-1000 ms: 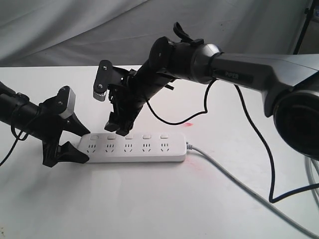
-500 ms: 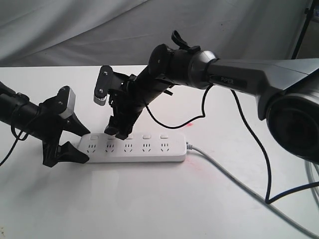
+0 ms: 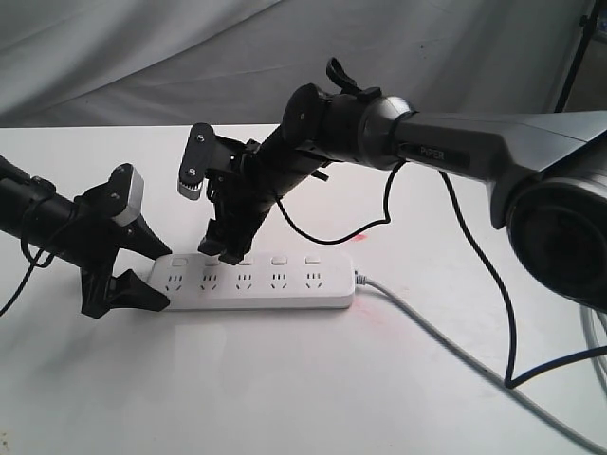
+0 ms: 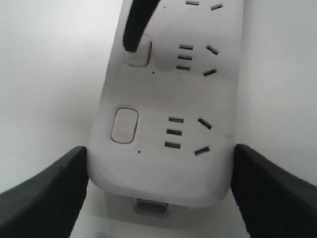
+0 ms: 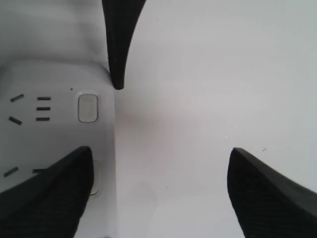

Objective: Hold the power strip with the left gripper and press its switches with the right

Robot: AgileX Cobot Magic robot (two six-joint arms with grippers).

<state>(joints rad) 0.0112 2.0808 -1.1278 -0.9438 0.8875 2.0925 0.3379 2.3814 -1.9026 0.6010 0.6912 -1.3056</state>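
The long flat white plastic power strip (image 3: 254, 284) lies on the white table top (image 3: 285, 389), a little toward 7 o'clock from the middle of the exterior view; its grey cord (image 3: 446, 343) leaves the 3 o'clock end. The black left gripper (image 4: 160, 163), with pointed triangular fingers, is closed across the 9 o'clock end, one finger against each long edge; its slim black arm comes in low from 9 o'clock. The black right gripper (image 5: 159, 151), on the thick grey lettered arm, reaches down from 2 o'clock with the wrist bent steeply; its jaws are spread wide and hold nothing. One fingertip (image 4: 132, 34) sits on the second switch (image 4: 141, 55), counted from the held end, in the row of five small white rounded-square switches (image 3: 245, 259); the other finger is off the strip.

Pressing looks like the step in hand. The push should go straight down on the button's middle; a slanting shove could slide the strip out of the clamp. The tip should lift fully clear before shifting toward 3 o'clock for the next button. I cannot tell whether this one has clicked.
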